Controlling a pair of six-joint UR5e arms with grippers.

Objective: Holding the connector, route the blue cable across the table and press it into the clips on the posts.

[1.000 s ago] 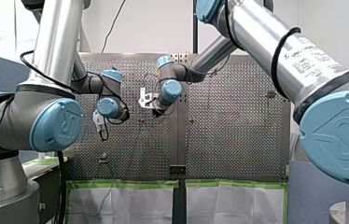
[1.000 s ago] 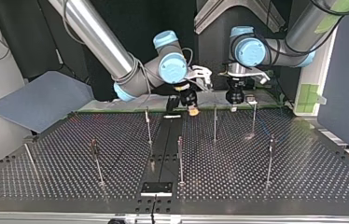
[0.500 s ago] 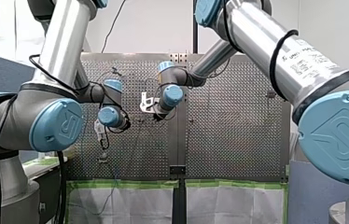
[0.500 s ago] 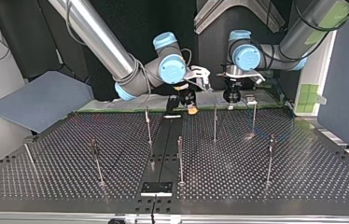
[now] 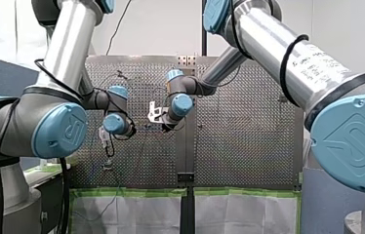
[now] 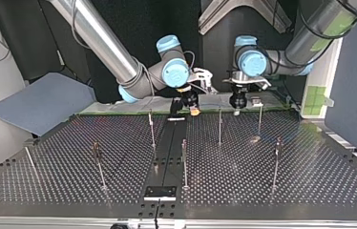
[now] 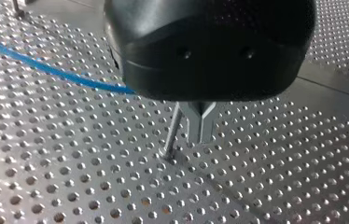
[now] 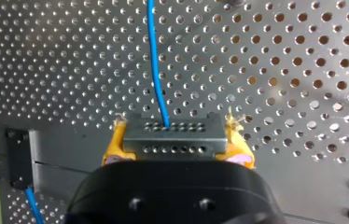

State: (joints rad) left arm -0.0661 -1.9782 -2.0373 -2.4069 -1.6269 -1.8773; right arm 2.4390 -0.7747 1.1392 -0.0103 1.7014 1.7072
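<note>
My right gripper pinches the connector, blue cable running ahead. My left gripper, pressed together, stands at its three o'clock in the top view.

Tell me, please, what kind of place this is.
Probably a robotics lab bench: my right arm and my left arm reach over a perforated table with thin posts, and my right gripper holds a connector with a blue cable.
</note>
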